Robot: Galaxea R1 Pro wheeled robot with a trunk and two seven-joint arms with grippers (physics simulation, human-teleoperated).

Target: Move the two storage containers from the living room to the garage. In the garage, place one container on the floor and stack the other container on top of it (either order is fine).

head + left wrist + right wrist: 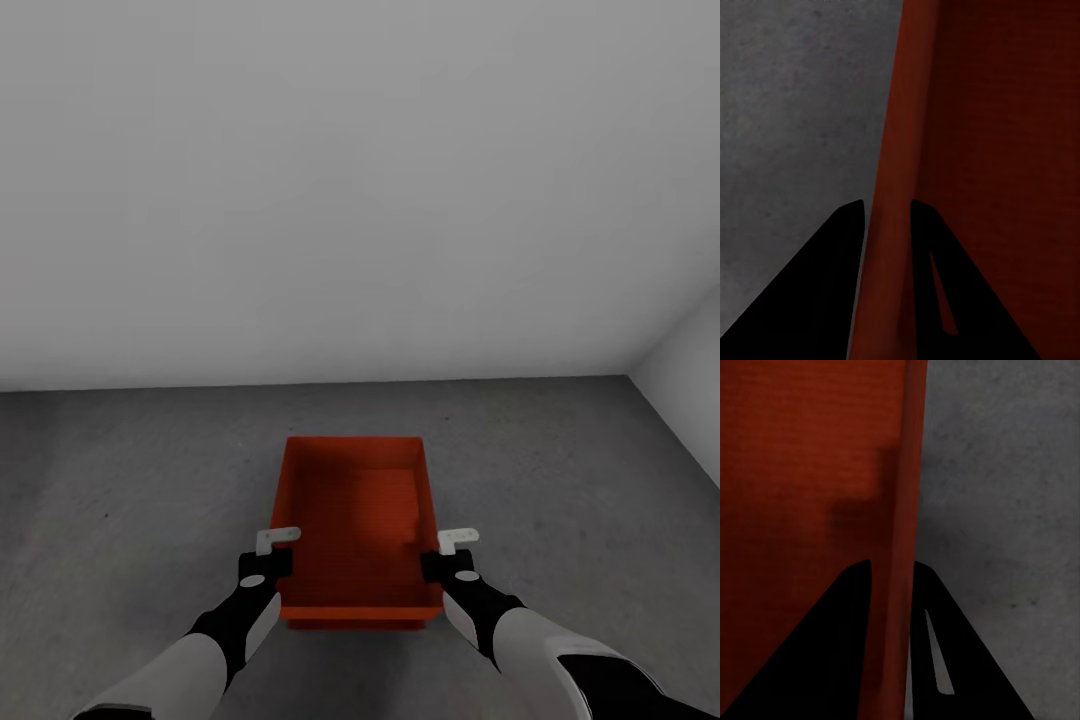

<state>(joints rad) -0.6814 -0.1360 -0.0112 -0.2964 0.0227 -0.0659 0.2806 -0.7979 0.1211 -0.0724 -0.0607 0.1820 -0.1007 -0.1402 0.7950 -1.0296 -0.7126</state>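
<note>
We hold the storage container [360, 530] over the garage floor [130, 470], at six o'clock below us: left hand [277, 541] and right hand [459, 541] each pinch a side wall. It seems stiff, light, best gripped by opposite rims.

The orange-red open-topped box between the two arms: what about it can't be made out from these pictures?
- Whether the orange-red open-topped box rests on the dark grey concrete floor or hangs above it: head view, its own body hides its underside.
- Whether a second box sits below: a lip at its near edge hints at one.
- How firmly the left gripper and right gripper pinch the side walls: the fingers are black silhouettes.
</note>
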